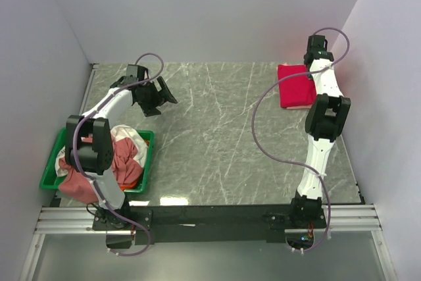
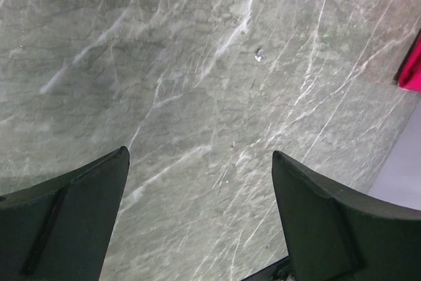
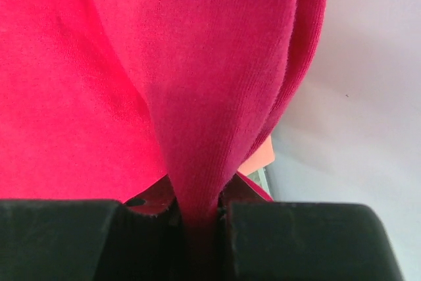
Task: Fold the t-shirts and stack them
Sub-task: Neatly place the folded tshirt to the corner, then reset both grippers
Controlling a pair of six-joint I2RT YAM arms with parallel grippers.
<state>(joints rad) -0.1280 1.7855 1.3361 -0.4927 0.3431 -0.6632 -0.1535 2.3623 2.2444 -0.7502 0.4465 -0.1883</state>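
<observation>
The red tee (image 1: 293,87) lies folded at about 2 o'clock on the table (image 1: 217,129), close to the right wall (image 1: 388,97). The right gripper (image 3: 197,212) is closed on a thin pinch of the red tee, and the cloth runs up from the jaws in a soft ridge. This knit is light and limp and will sag and unfold if it is lifted by one point, so I think a hold at a folded edge or a corner, through all layers, is safer than the middle. The left gripper (image 2: 200,162) is spread wide and holds nothing; it hangs over bare table at about 10 o'clock. The other tees are a loose heap (image 1: 128,156) in the green tray (image 1: 47,174) at about 8 o'clock. They are equally soft and tangled, so one of them is best taken at a free hem. The left arm covers part of the heap, so the number of tees there cannot be counted. A salmon edge (image 3: 262,154) shows beneath the red tee; whether it is a second folded tee is hard to tell. How many layers the right jaws hold is hidden.
</observation>
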